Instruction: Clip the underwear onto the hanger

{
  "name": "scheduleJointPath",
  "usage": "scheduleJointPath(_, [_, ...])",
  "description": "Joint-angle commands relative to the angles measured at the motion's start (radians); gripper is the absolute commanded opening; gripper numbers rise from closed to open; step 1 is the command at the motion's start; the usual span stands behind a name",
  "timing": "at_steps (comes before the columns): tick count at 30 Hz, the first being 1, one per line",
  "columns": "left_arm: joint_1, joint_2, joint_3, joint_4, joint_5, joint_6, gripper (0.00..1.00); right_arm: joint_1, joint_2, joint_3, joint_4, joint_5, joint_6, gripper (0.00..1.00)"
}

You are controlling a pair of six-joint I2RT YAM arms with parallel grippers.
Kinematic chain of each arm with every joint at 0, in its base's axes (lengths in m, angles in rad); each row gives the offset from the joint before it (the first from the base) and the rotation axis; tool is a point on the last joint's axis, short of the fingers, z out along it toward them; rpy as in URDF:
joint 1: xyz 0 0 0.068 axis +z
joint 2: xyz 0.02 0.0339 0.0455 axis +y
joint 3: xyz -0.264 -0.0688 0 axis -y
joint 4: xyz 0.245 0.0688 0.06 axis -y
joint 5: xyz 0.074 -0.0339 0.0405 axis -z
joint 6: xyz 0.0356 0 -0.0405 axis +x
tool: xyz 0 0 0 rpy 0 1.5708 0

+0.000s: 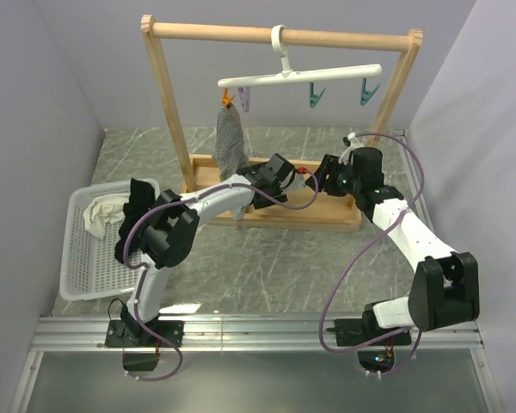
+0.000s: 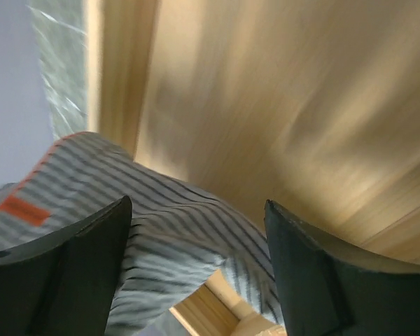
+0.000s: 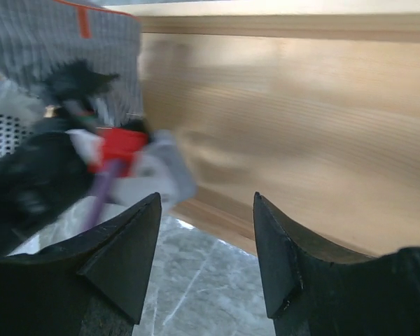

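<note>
The underwear (image 1: 230,142) hangs from the orange clip (image 1: 227,101) at the left end of the hanger (image 1: 301,76), which hooks over the wooden frame (image 1: 166,95). The left gripper (image 1: 279,174) sits low, near the cloth's hem, jaws wide apart and empty. The right gripper (image 1: 327,178), just beside it over the frame's base, is also parted and grips nothing.
</note>
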Motion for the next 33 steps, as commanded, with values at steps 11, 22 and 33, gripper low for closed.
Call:
scheduleJointPath(11, [0.013, -0.031, -0.01, -0.026, -0.07, 0.076, 0.05, 0.028, 0.0, 0.058, 0.129, -0.122, 0.041, 0.64])
scheduleJointPath(22, [0.013, -0.509, -0.292, 0.095, 0.335, 0.025, 0.0, 0.029, 0.065, 0.107, 0.192, -0.249, 0.129, 0.64])
scheduleJointPath(33, [0.021, -0.858, -0.592, 0.293, 0.603, -0.006, 0.0, 0.067, 0.106, 0.024, 0.385, -0.435, 0.444, 0.71])
